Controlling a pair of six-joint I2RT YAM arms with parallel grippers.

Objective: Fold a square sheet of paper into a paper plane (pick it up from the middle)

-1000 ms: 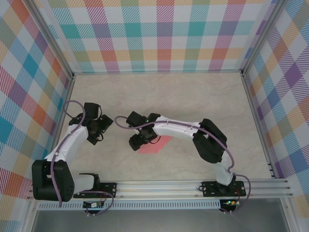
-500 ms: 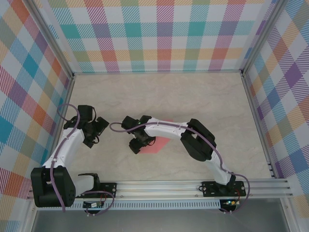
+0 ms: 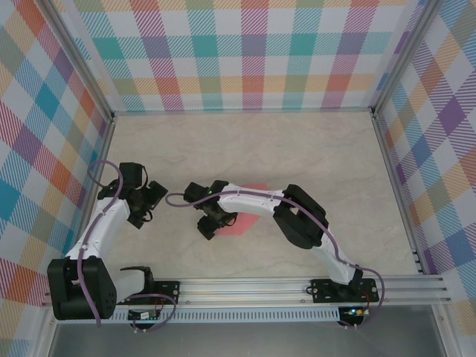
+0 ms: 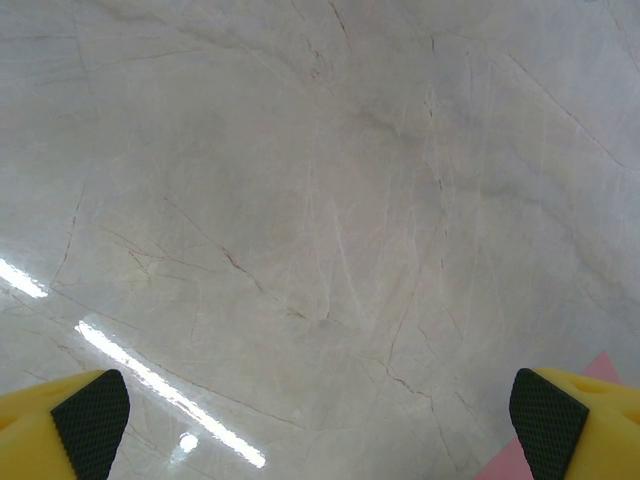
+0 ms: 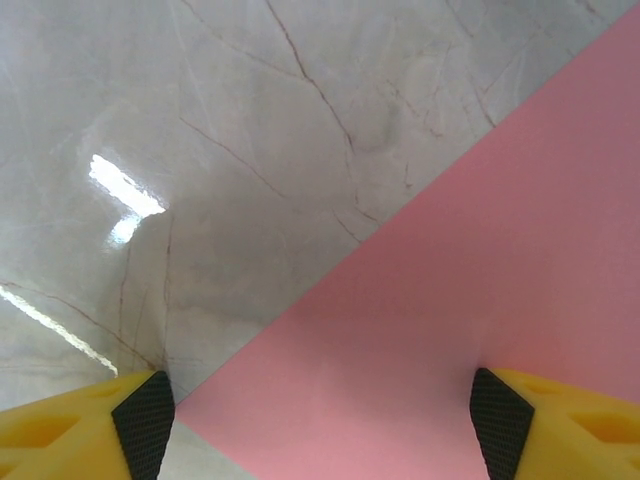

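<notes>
Over the last second your right arm has come down, and the right end effector [image 3: 210,223] now hangs over the left border of the thin salmon-pink square sheet of paper [image 5: 450,280], and the left arm has drawn back a little toward the left edge.

The sheet lies flat on the pale marble-patterned surface [image 3: 297,149], about midway between the left and right edges and somewhat nearer the near edge, turned so that a straight edge faces away from you. The right forearm crosses over it. No crease shows on the part seen from the right wrist, but the near right corner is already folded in, so I judge the folding begun.

The right end effector is spread wide. One of its fingers [image 5: 500,420] sits above the paper, while the other is just over the paper's edge, above bare marble. The left end effector [image 4: 320,420] is also spread wide over bare surface, with only a corner of the sheet beside one pad.

The task asks for a grasp at the middle, and you are above the border. The next move likely calls for closing the right end effector here, at the sheet's near left corner. Flat thin paper gives nothing to grip — closing will probably have to bunch it up into a ridge, and too much downward pressure may simply slide it.
</notes>
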